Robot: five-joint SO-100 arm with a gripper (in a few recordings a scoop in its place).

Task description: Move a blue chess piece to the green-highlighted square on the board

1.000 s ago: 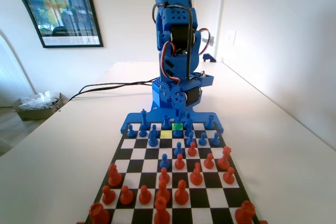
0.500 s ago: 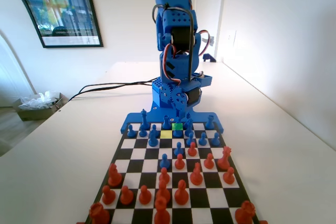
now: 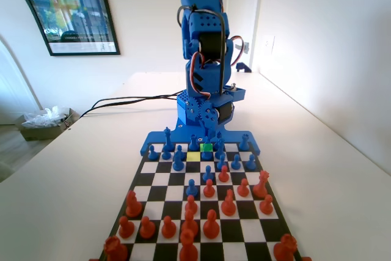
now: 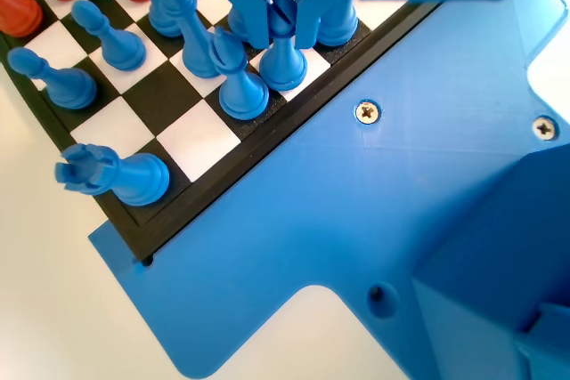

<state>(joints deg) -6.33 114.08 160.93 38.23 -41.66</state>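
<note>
Tool [image 4: 283, 28] jaws straddling top of blue chess piece [image 4: 283, 55] on board [image 4: 200, 140] edge

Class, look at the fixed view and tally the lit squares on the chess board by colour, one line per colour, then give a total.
Green-highlighted square: 1
Yellow-lit square: 1
Total: 2

Blue chess piece [image 4: 283, 51] between end effector [image 4: 283, 37] jaws, board's [image 4: 209, 144] back row.

white walls [image 3: 324, 35] | framed poster [image 3: 64, 7] | pale table [image 3: 73, 175]
</note>
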